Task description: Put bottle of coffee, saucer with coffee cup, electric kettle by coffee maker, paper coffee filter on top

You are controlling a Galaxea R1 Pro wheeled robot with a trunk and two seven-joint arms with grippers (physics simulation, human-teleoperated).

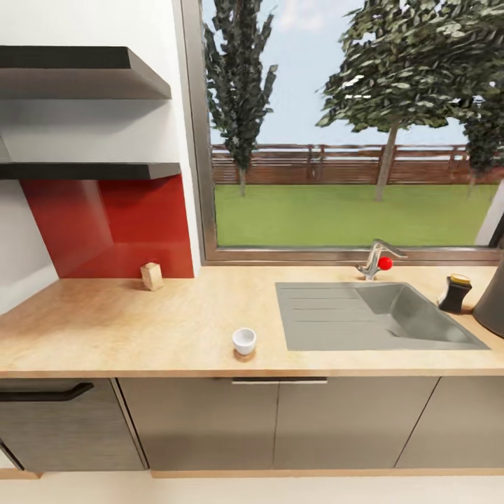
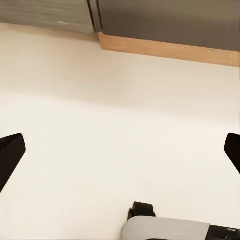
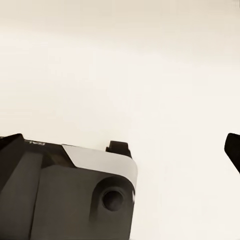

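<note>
The cup [image 1: 244, 341] stands alone near the front edge of the desk [image 1: 140, 329], left of the sink [image 1: 364, 316], on a small brownish patch that may or may not be the saucer. The bottle [image 1: 455, 293] already sits at the far right beside a dark body cut by the frame edge, likely the coffee maker [image 1: 492, 301]. Both grippers hang over pale floor with fingers [image 2: 11, 152] spread wide and empty, left [image 2: 120, 150] and right [image 3: 120, 145] alike. The step is probably fetching the cup: approach squarely and pinch its smooth, rounded wall low, since glossy ceramic slips. The desk is matt, speckled and wood-edged; the sink is dull grey.
</note>
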